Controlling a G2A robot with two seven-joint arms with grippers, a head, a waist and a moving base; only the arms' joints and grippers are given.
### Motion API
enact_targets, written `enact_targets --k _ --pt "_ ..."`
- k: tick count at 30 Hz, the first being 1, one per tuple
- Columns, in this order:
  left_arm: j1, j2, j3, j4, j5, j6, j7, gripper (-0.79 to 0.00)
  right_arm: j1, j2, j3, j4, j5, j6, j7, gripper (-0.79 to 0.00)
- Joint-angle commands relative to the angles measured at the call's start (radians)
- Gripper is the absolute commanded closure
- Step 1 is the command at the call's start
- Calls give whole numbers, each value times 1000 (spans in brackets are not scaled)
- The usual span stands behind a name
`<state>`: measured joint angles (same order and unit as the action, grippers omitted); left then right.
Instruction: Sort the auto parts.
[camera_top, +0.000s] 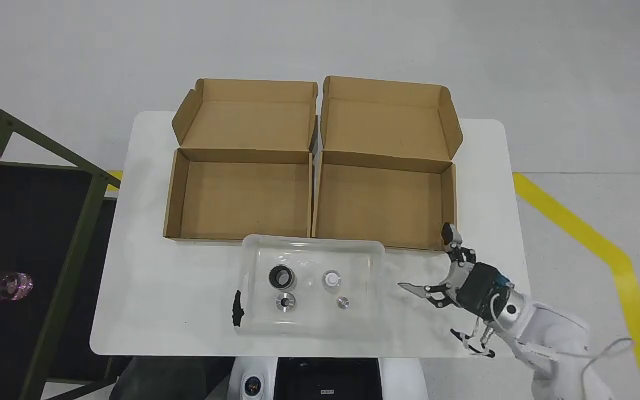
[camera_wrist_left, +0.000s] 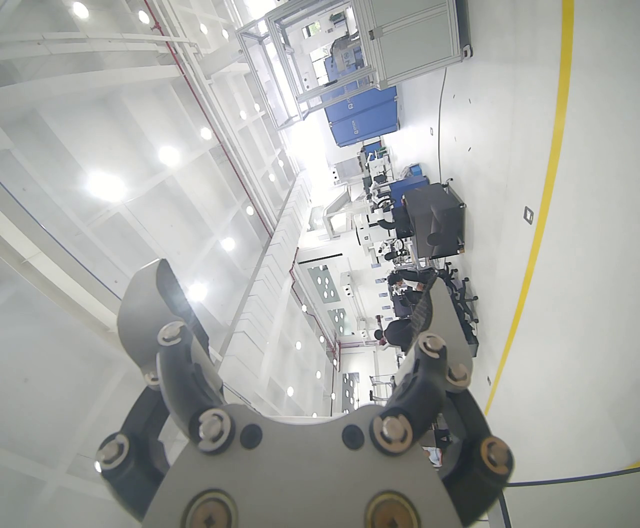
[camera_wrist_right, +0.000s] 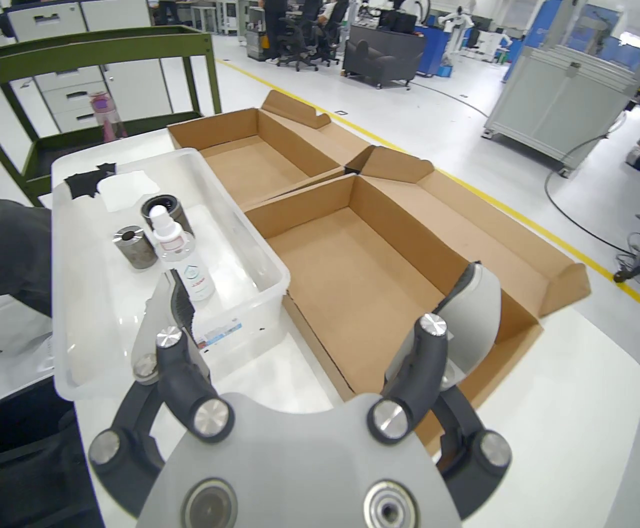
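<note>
A clear plastic bin (camera_top: 312, 240) (camera_wrist_right: 270, 265) at the table's front holds the parts: a black ring-shaped part (camera_top: 283, 277) (camera_wrist_right: 167, 207), a grey metal cylinder (camera_top: 287, 302) (camera_wrist_right: 134, 246), a white bottle (camera_top: 332, 279) (camera_wrist_right: 181, 255) and a small silver piece (camera_top: 343, 302). Behind it lie two open, bare cardboard boxes, left (camera_top: 240, 200) (camera_wrist_right: 250, 155) and right (camera_top: 380, 205) (camera_wrist_right: 350, 260). My right gripper (camera_top: 428, 262) (camera_wrist_right: 322, 280) hangs open just right of the bin, in front of the right box, holding nothing. My left gripper (camera_wrist_left: 295, 280) is open and points up toward the hall ceiling.
Black tape (camera_top: 237, 308) (camera_wrist_right: 85, 182) sticks to the bin's front left corner. A green cart (camera_top: 60, 230) (camera_wrist_right: 115, 55) stands left of the table with a pink-capped bottle (camera_top: 14, 285) (camera_wrist_right: 107, 115) on it. Bare white tabletop (camera_top: 480, 180) lies right of the boxes.
</note>
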<state>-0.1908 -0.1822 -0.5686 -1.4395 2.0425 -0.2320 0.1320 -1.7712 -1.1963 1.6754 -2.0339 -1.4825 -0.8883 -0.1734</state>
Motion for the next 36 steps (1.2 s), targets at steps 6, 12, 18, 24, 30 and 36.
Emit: enact_targets --k 6,12,18,24,30,36 --pt "0 0 0 0 0 0 0 -785 36 7 -95 -61 -24 -46 134 -785" --pt "0 0 0 0 0 0 0 -785 97 8 -204 -80 -42 -48 251 -785" --pt "0 0 0 0 0 0 0 -785 158 7 -308 -80 -54 -38 365 -785" --pt "0 0 0 0 0 0 0 -785 206 6 -394 -62 -45 -29 455 -785" --pt "0 0 0 0 0 0 0 -785 237 6 -457 -47 -33 -25 520 -785" --pt "0 0 0 0 0 0 0 -785 277 5 -509 -12 -28 -2 564 -785"
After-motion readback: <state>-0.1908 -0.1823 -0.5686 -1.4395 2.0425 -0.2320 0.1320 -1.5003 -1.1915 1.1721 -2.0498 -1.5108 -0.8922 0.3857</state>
